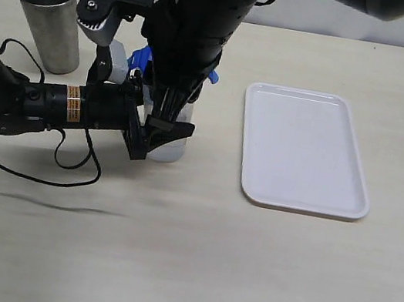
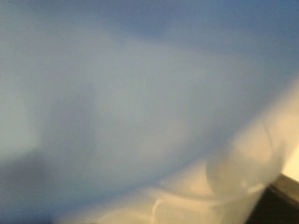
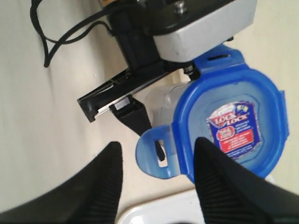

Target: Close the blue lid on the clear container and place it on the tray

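Note:
The clear container (image 1: 170, 148) stands on the table left of the tray (image 1: 304, 149), with the blue lid (image 3: 229, 126) on its rim. The lid's sticker faces up and one snap flap (image 3: 156, 154) sticks out flat. My left gripper (image 1: 150, 132) reaches in from the left, its black fingers (image 3: 117, 93) shut on the container's body (image 3: 161, 105). My right gripper (image 3: 158, 145) hangs open straight above, one finger over the lid's edge and the other beyond the flap. The left wrist view is only a close blur of blue lid (image 2: 117, 70) and translucent plastic (image 2: 224, 186).
A grey metal cup (image 1: 50, 22) stands at the back left. The left arm's black cable (image 1: 66, 166) loops over the table in front of it. The right arm's dark bulk (image 1: 200, 26) hides most of the container's top. A corner of the tray (image 3: 163, 212) lies close by.

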Action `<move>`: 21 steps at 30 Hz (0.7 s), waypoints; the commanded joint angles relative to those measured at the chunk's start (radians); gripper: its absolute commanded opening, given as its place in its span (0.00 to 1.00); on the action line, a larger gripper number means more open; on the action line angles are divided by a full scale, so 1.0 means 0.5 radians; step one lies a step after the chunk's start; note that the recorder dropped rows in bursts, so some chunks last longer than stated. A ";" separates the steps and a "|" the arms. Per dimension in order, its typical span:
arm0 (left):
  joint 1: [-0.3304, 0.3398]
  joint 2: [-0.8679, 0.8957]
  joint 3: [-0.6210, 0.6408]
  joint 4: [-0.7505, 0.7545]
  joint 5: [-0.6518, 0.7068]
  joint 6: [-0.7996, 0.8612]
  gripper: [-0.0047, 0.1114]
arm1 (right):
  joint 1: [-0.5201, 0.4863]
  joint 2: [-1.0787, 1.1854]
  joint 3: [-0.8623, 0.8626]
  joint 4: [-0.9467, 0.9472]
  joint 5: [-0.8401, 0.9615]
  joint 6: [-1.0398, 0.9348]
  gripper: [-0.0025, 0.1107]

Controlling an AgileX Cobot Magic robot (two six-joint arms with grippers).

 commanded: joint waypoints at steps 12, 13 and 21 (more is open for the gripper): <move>0.000 0.002 -0.005 0.041 0.003 -0.024 0.04 | -0.003 0.064 0.002 -0.172 -0.010 -0.002 0.38; 0.000 0.002 -0.005 0.041 0.003 -0.024 0.04 | -0.003 0.072 0.002 -0.156 0.005 -0.019 0.38; 0.000 0.002 -0.005 0.045 0.003 -0.024 0.04 | -0.003 0.143 0.002 -0.158 -0.033 -0.023 0.36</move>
